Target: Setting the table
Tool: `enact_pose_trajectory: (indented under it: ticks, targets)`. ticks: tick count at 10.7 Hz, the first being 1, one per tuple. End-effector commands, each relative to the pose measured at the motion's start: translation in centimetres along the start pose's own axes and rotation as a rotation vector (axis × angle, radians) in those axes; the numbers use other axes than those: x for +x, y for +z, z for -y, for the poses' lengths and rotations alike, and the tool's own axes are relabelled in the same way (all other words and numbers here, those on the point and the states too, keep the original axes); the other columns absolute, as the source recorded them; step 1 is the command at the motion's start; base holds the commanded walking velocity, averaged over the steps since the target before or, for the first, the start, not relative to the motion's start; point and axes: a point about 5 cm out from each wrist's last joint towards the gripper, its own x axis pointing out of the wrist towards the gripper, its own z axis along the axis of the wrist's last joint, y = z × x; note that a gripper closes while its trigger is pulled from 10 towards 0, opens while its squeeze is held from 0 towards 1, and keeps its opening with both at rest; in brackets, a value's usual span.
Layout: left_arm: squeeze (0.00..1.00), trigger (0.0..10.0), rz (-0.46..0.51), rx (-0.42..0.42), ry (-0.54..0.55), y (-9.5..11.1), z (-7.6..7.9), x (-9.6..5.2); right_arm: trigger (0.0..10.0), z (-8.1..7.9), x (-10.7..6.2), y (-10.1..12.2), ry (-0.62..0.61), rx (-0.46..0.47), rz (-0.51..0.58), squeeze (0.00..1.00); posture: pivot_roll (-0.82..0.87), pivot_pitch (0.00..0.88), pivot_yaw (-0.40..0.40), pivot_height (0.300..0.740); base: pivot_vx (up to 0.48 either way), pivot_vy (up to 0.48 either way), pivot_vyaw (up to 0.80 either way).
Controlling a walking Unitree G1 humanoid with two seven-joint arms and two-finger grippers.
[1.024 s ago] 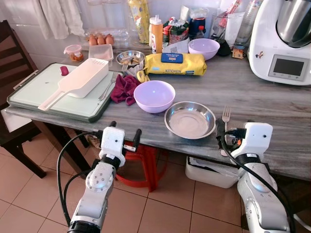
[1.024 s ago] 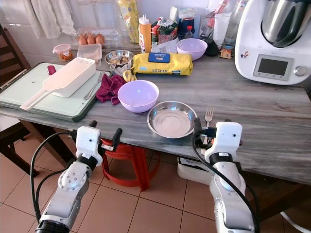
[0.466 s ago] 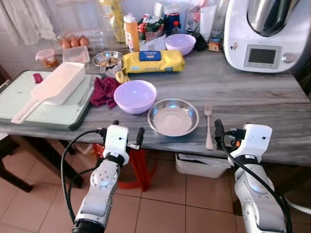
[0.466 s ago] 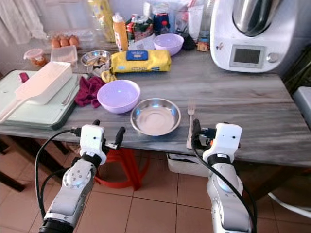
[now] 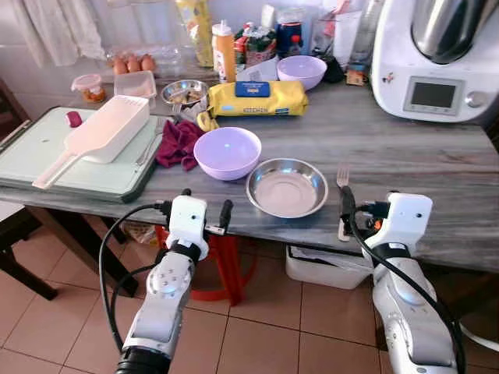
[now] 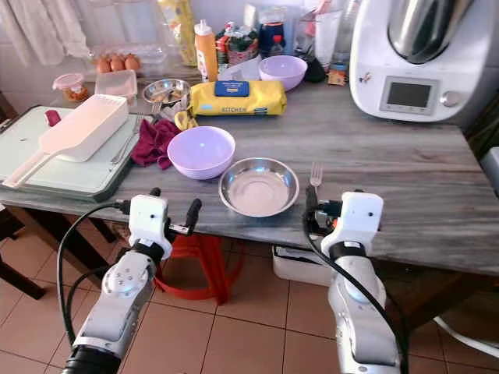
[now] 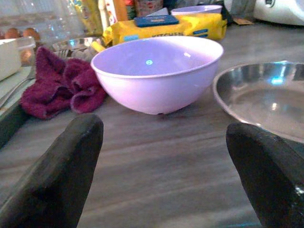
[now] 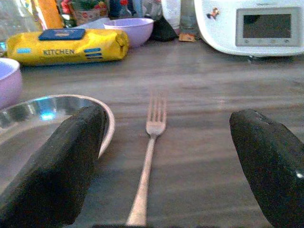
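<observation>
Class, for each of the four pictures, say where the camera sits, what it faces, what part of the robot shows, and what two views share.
Left eye view: on the head, looking down at the table; both arms show.
Right eye view: same head, same scene.
Left wrist view: on the left wrist, along the open left pincer at the purple bowl.
Right wrist view: on the right wrist, along the open right pincer at the fork.
Both wrist views share the steel plate.
</observation>
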Motion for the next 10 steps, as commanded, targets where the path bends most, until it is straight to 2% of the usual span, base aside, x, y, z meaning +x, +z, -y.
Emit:
enact_pose_trajectory:
  ticks: [1, 4, 10]
  targets:
    - [0.0, 10.0, -0.013, 0.011, -0.002, -0.03, 0.1, 0.18, 10.0, 0.21, -0.07, 0.19, -0.002, -0.004, 0.005, 0.0, -0.16, 0.057, 0.048, 0.74, 0.0, 0.0, 0.0]
    - [0.0, 10.0, -0.02, 0.017, -0.009, -0.03, 0.09, 0.15, 10.0, 0.55, -0.34, -0.27, -0.029, 0.011, -0.011, 0.0, -0.15, 0.062, 0.061, 0.74, 0.0, 0.0, 0.0]
    - [0.0, 10.0, -0.027, 0.032, -0.009, -0.02, -0.14, 0.37, 10.0, 0.46, -0.06, -0.69, -0.035, 0.026, -0.022, 0.0, -0.14, 0.046, 0.067, 0.74, -0.276, 0.0, 0.0]
